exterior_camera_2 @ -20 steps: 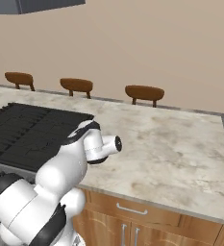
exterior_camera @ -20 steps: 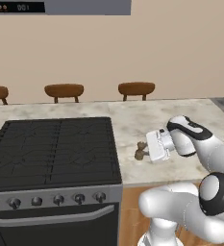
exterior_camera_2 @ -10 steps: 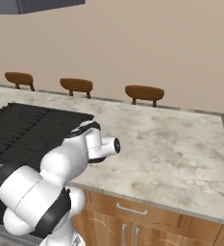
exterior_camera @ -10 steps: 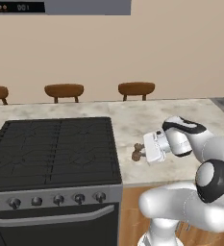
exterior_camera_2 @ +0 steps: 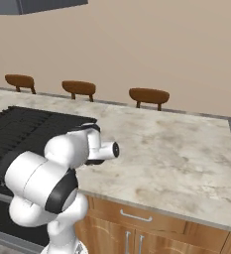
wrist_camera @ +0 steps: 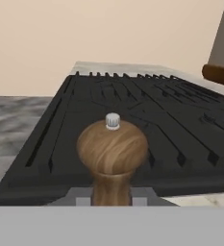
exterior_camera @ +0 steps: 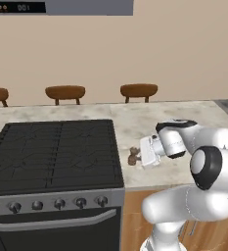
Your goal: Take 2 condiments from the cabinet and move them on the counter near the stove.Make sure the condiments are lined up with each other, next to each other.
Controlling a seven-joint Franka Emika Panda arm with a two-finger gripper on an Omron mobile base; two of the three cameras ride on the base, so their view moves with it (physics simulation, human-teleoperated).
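My gripper (exterior_camera: 138, 156) reaches sideways, low over the counter (exterior_camera: 135, 120), close to the right edge of the stove (exterior_camera: 57, 152). It is shut on a light brown wooden condiment (wrist_camera: 112, 151) with a round top and a small silver knob. The grey fingers (wrist_camera: 143, 198) clamp its narrow neck. From the left base view the condiment (exterior_camera: 133, 156) is a small brown shape between my hand and the stove (wrist_camera: 147, 110). I cannot tell whether a second condiment sits beside it. Cabinet doors are in view below the counter.
Several brown stool backs (exterior_camera: 65, 92) line the far side of the counter (exterior_camera_2: 171, 149). The stove (exterior_camera_2: 32, 129) has raised black grates and a row of front knobs (exterior_camera: 59, 203). Drawer fronts (exterior_camera_2: 137, 218) sit below the counter's near edge.
My hand has slid a little left toward the stove with the condiment held in it, and the elbow has swung up and farther from the camera.
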